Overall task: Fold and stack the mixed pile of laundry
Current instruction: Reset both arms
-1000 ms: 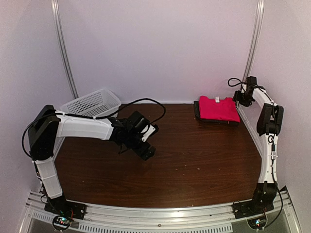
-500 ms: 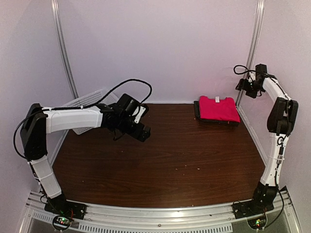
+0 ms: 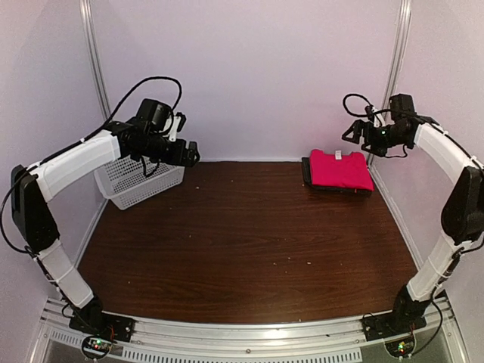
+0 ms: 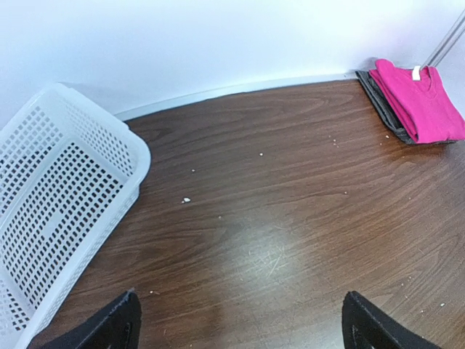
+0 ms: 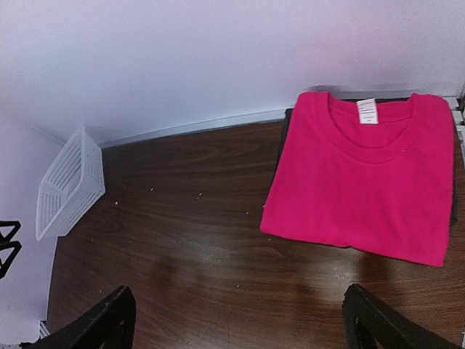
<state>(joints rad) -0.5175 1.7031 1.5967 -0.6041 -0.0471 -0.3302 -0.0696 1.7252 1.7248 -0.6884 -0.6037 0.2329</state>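
Lifting off red T-shirt [image 3: 340, 169], right pincer [image 3: 352, 133] widened.

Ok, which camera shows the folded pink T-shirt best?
The right wrist view: the folded bright red-pink cloth T-shirt fills much of it, neck label visible. The top external view shows it small, far right; the left wrist view, small and cut by the frame edge.

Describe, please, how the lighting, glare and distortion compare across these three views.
Top external: soft, even light, slightly hazy, violet-tinted walls. Left wrist: a pale sheen on the table, whose far edge bows with wide-angle distortion. Right wrist: the same bowing, a fainter sheen, the red T-shirt crisp.
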